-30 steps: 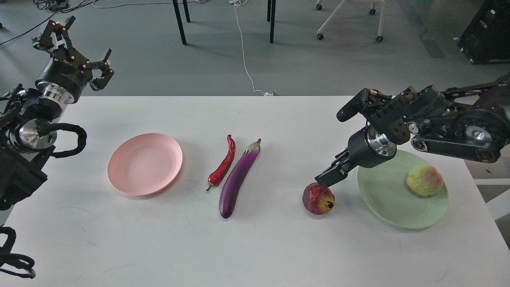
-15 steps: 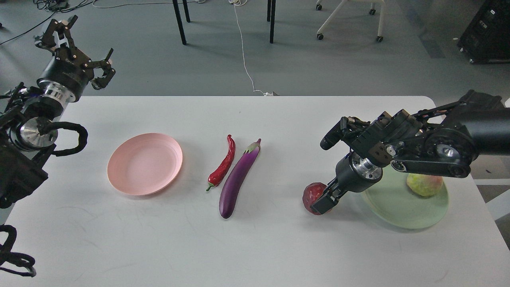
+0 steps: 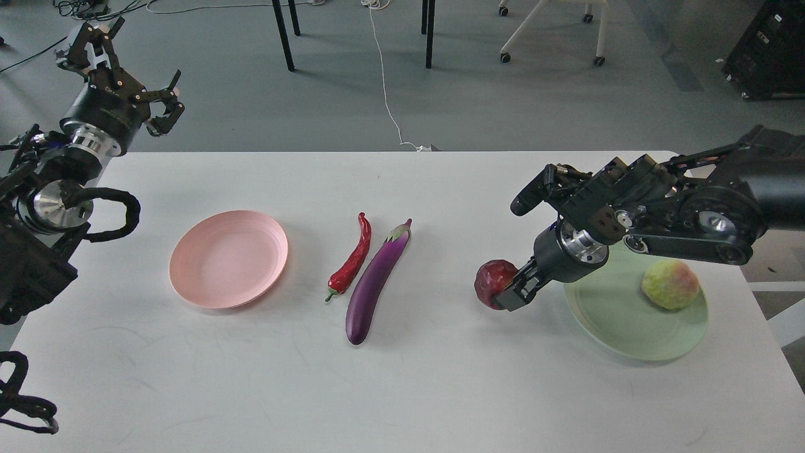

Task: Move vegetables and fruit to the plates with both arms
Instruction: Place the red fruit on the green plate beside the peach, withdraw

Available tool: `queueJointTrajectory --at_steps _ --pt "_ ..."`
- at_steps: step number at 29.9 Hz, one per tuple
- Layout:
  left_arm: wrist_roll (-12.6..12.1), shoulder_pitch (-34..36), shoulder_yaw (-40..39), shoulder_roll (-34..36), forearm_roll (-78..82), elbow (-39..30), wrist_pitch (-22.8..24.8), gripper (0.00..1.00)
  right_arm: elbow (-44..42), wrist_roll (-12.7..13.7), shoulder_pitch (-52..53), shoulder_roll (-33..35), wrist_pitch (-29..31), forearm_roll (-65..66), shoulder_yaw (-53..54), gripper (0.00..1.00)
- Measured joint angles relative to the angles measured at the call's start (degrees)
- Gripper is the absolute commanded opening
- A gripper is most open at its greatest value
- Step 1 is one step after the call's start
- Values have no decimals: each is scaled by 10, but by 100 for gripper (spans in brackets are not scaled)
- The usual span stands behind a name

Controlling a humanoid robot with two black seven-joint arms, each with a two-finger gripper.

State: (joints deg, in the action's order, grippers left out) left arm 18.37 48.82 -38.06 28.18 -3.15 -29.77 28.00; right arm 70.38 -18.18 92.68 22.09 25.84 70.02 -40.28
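My right gripper is shut on the dark red pomegranate-like fruit and holds it just above the table, left of the pale green plate. The bumpy yellow-green fruit lies on that plate's right side. The purple eggplant and the red chili pepper lie side by side at the table's middle. The pale pink plate sits empty to their left. My left gripper is open and empty, raised beyond the table's far left corner.
The white table ends close behind the arms. Beyond it stand black table legs, a white cable on the floor and a wheeled chair base.
My right gripper came down onto the dark red fruit, closed on it and lifted it slightly up. The left gripper drifted a little up and away.
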Motion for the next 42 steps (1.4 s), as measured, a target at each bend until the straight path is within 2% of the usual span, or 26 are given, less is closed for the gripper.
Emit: queueJointTrajectory --at_steps 7,13,15,17,20,21,24,26,30,36,40,42 --pt "0 1 0 4 0 -1 0 99 17 2 45 89 1 49 -4 51" --pt "0 1 0 5 0 -1 0 99 45 2 4 170 2 115 -6 54" --pt "0 1 0 5 0 -1 0 99 57 3 -10 188 2 119 -6 58" --pt "0 1 0 6 0 -1 0 99 63 3 -24 197 2 120 -6 66" --pt "1 2 0 7 0 0 0 98 66 7 -44 202 2 120 -4 86" --pt "0 5 0 9 0 2 0 98 66 13 -49 204 2 120 -3 96" --pt "-5 19 0 24 0 8 0 98 66 45 -56 218 1 116 4 98" --pt "-5 23 0 29 0 11 0 98 65 56 -57 226 1 112 11 98" --pt "-4 24 0 31 1 9 0 98 63 59 -59 239 1 104 35 98" --pt "-9 24 1 32 16 1 0 98 48 58 -61 291 1 47 137 98" --pt "-29 24 23 43 47 -36 0 97 1 58 -74 303 0 -42 215 98" --pt "-29 24 42 54 90 -65 0 97 -30 58 -87 302 0 -115 252 98"
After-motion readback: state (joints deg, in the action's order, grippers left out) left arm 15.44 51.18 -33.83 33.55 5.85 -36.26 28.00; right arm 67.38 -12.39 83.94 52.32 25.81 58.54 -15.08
